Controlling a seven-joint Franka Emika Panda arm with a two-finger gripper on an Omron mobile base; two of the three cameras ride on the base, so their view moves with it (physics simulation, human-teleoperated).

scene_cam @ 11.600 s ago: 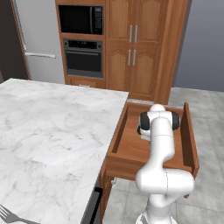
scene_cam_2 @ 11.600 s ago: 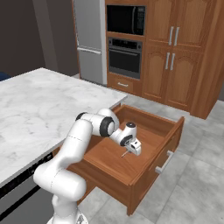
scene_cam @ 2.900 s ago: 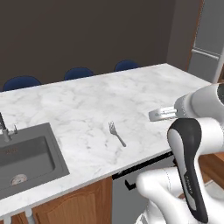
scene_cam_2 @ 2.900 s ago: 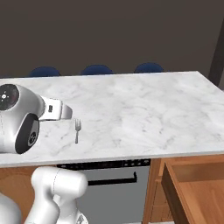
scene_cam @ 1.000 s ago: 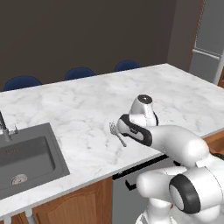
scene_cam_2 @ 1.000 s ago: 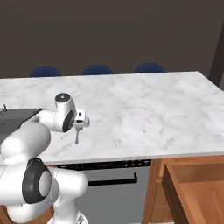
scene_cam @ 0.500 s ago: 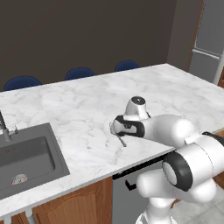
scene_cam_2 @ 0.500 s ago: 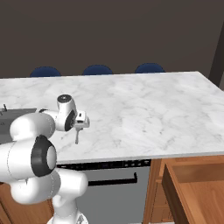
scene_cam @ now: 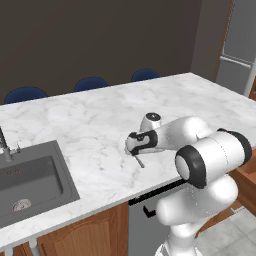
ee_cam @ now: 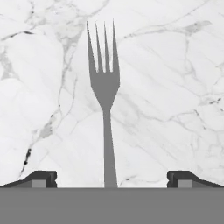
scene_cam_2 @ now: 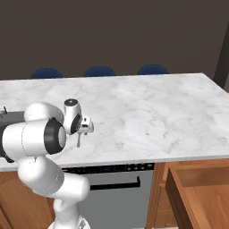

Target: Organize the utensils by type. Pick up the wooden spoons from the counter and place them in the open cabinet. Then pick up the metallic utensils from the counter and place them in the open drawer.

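Note:
A grey metal fork with four tines lies flat on the white marble counter. My gripper hangs low over it, open, with one dark fingertip on each side of the handle and not touching it. In the left base view the gripper points down at the counter, and the fork's handle sticks out toward the front edge. The right base view has the gripper above the fork. The open drawer is at the lower right.
A dark sink is set into the counter to the left of the fork. Blue chair backs stand along the far side. A dark bar handle runs below the counter's front edge.
The hand has come down closer to the counter and settled over the fork's handle. The fork has not moved.

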